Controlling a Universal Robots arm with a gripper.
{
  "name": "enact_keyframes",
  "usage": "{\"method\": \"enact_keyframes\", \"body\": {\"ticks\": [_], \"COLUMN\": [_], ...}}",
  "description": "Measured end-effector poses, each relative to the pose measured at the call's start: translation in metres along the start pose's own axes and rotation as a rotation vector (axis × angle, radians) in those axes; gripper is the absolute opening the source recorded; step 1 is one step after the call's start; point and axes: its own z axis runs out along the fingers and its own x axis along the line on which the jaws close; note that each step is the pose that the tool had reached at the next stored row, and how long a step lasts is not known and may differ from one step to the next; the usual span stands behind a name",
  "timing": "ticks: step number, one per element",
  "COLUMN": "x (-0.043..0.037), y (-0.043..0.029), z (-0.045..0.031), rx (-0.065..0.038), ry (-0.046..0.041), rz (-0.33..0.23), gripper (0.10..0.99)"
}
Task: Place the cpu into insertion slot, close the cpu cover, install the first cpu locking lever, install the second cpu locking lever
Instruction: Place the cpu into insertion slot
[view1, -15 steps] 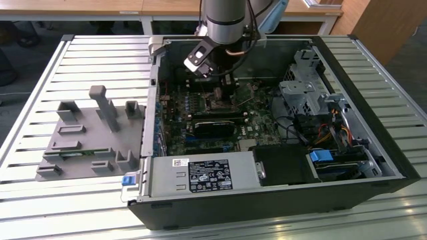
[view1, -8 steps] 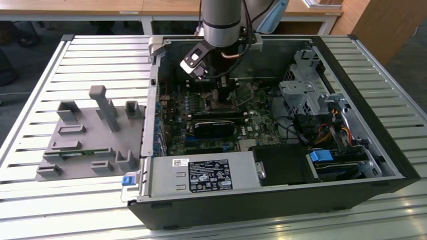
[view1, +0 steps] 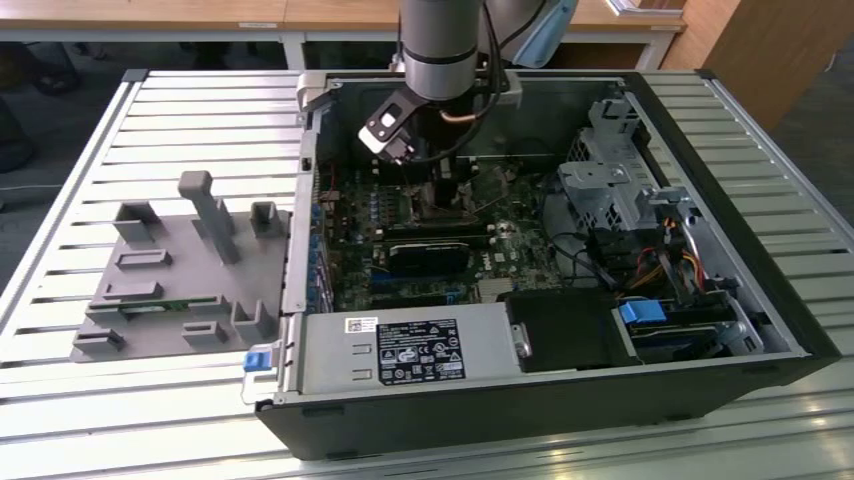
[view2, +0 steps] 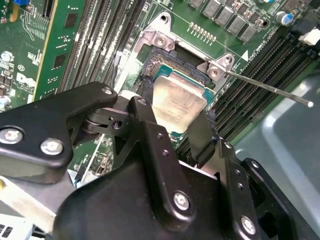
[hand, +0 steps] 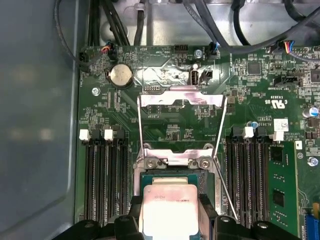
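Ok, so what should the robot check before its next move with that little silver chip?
1. The cpu is held in the gripper: ok.
2. The cpu cover is flipped up, off the insertion slot: ok.
3. The locking lever sticks out away from the slot: ok.
4. The cpu is lined up square with the slot: ok, it seems.
5. The cpu lies flat down in the slot: cannot tell.
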Motion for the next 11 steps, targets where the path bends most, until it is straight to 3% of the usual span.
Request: {"method": "enact_keyframes", "body": {"ticks": [11], "x": [-0.0016], "y": [-0.0009], "z": [0.0038], "rx": [0.000], "ry": [-0.0003], "rz": [0.003], "gripper": [0.525]}}
